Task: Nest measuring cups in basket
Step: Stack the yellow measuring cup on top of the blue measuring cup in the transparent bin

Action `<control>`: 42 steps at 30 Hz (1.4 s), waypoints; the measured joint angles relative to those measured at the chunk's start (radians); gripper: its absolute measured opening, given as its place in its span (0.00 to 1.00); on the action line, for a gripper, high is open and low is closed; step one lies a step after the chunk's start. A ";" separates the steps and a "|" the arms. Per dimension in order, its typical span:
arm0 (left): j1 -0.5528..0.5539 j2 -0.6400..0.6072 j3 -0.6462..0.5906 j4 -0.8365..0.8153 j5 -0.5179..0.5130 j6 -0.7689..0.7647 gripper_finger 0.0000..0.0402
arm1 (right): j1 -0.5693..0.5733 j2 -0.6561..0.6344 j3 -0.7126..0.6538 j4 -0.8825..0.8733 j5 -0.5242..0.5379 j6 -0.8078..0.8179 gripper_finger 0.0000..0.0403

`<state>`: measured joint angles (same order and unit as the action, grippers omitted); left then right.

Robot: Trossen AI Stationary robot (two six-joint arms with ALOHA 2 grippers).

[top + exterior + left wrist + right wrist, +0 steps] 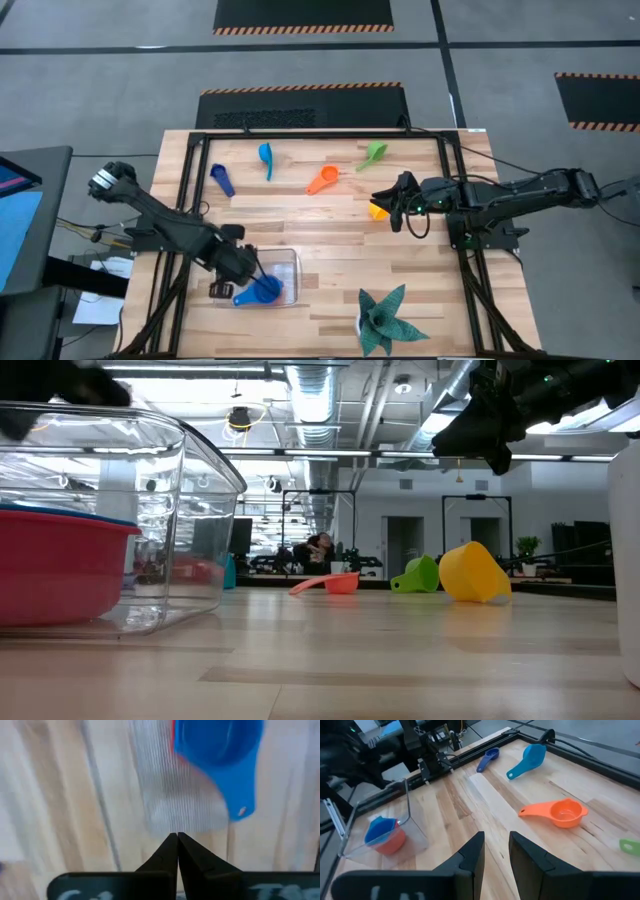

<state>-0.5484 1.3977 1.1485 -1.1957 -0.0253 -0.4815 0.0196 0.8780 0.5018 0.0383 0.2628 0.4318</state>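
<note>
High view, no legible writing, blue cup (266,288) in basket (290,262)

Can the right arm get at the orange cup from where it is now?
Probably yes: the right gripper has open jaws, and bare tabletop lies between it and the orange cup.

Left wrist view is mush: the blue cup (220,757) is smeared and chopped off at 12 o'clock, so its bowl barely reads. From above, the left gripper (240,265) covers the 9 o'clock end of the basket (290,255), and the red cup (55,575) under the blue one can barely be seen there. The yellow cup (378,211) sits half tucked under the right gripper (395,205). In the low view the basket runs off at 9 o'clock
</note>
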 joint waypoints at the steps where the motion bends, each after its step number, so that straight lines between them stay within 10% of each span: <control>1: 0.000 -0.016 0.021 -0.010 -0.030 0.001 0.00 | 0.000 0.000 0.000 0.000 0.000 0.011 0.28; 14: 0.001 -0.256 0.056 -0.134 -0.360 -0.214 0.00 | 0.042 0.179 0.361 -0.514 0.265 -0.305 0.18; 22: 0.000 -0.249 0.055 -0.132 -0.403 -0.238 0.00 | 0.030 0.282 0.394 -0.885 0.261 -0.085 0.17; 42: 0.003 -0.243 -0.053 -0.110 -0.402 -0.332 0.00 | 0.059 0.322 0.361 -0.910 0.224 -0.128 0.59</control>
<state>-0.5457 1.1545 1.0958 -1.3059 -0.4268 -0.8140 0.0787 1.1995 0.8631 -0.8714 0.4870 0.3040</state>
